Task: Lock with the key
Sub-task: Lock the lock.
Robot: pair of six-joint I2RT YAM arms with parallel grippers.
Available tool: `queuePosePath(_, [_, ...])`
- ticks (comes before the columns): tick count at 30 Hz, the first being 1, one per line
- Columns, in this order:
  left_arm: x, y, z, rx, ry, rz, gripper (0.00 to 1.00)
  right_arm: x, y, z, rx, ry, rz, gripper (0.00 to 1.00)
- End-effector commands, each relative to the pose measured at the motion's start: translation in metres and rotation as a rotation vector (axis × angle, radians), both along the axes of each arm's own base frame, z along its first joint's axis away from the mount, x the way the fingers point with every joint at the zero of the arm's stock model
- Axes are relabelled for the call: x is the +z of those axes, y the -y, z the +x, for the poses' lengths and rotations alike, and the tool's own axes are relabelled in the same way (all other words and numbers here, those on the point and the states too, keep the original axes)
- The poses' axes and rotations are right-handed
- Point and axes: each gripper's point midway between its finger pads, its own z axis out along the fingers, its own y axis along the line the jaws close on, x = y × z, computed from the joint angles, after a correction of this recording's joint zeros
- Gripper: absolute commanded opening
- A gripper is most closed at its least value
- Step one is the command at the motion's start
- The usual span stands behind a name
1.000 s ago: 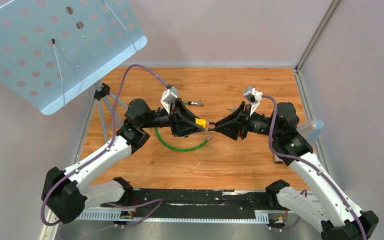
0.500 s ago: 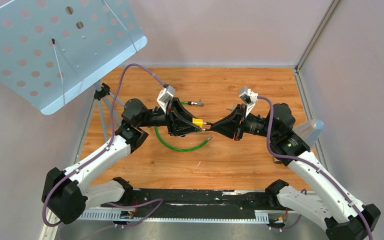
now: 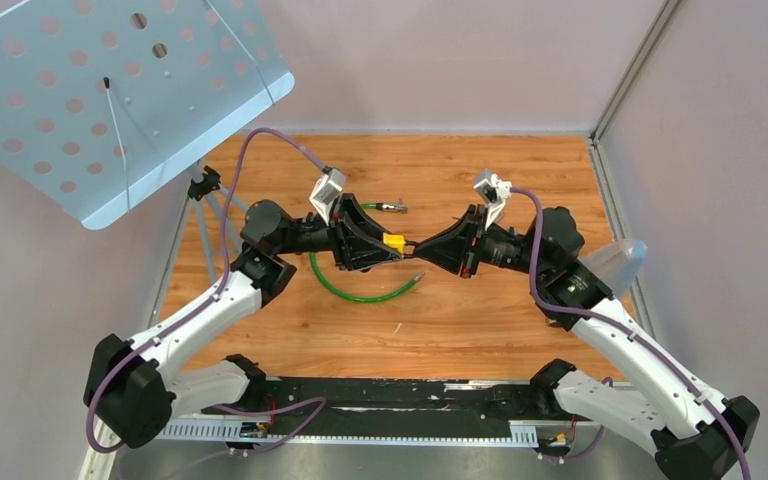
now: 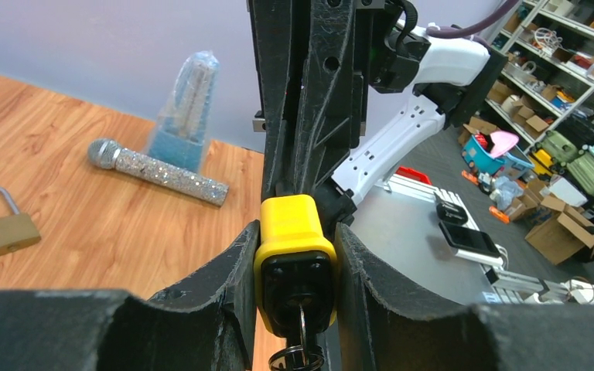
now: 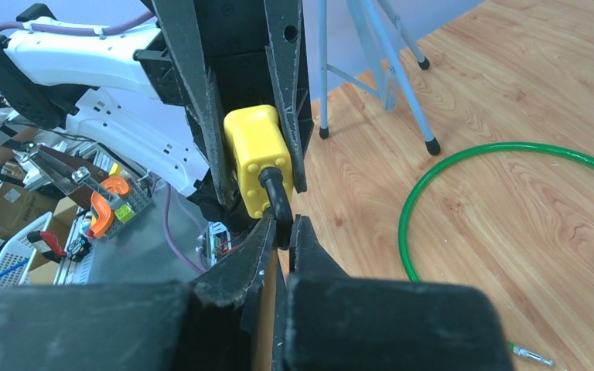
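Observation:
A yellow padlock (image 3: 394, 242) is held above the wooden table between the two arms. My left gripper (image 3: 392, 252) is shut on its body, as the left wrist view (image 4: 296, 239) shows. The lock (image 4: 294, 232) has a key (image 4: 302, 328) in its black underside, with a key ring hanging below. My right gripper (image 3: 418, 247) meets the lock from the right. In the right wrist view it (image 5: 282, 224) is pinched shut on the black shackle (image 5: 277, 197) that sticks out of the yellow lock (image 5: 257, 158).
A green cable (image 3: 360, 292) lies on the table (image 3: 480, 320) under the grippers. A brass padlock (image 4: 4, 232), a glittery microphone (image 4: 158, 171) and a bluish wrapped object (image 4: 189, 108) are at the right side. A perforated board on a tripod (image 3: 110, 90) stands at the left.
Both grippers and the lock have shifted slightly left. The right gripper has closed on the lock's shackle end.

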Motion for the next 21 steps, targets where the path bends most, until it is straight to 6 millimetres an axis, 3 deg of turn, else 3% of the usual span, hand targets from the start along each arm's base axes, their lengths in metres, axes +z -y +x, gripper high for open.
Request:
queuePosePath(1, [0.004, 0.02, -0.008, -0.02, 0.017, -0.031, 0.0, 0.024, -0.023, -0.015, 0.094, 0.044, 0.094, 0.0])
queuePosePath(17, [-0.005, 0.036, 0.006, 0.011, -0.054, -0.059, 0.0, 0.017, -0.051, -0.033, 0.208, 0.029, 0.081, 0.0])
queuePosePath(21, [-0.004, 0.038, 0.008, 0.005, -0.065, -0.069, 0.0, 0.013, -0.054, -0.029, 0.188, 0.012, 0.07, 0.0])
